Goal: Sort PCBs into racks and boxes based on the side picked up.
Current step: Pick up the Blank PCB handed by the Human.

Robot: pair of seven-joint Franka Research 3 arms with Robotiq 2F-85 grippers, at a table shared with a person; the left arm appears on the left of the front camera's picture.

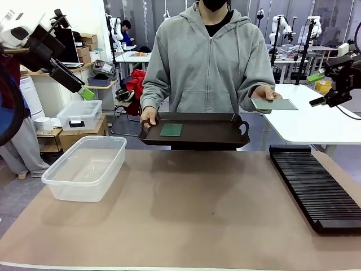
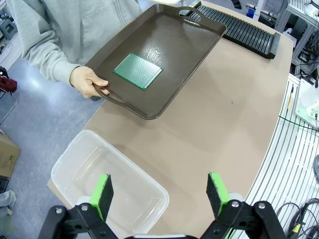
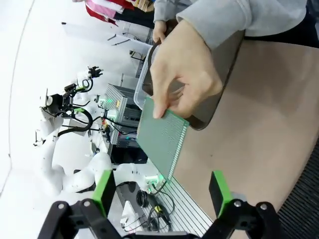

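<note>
Just ahead of the right gripper [image 3: 160,185], its jaws wide and empty, the long PCB [image 3: 162,139] hangs from a person's hand [image 3: 184,74], long axis running toward the gap. The left gripper [image 2: 159,191], equally open, is well away.

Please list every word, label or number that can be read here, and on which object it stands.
None can be read.
The squarer PCB, the longer PCB, the brown tray, the clear tub and the black rack show no print.
Cardboard boxes far behind: too small to tell.
</note>
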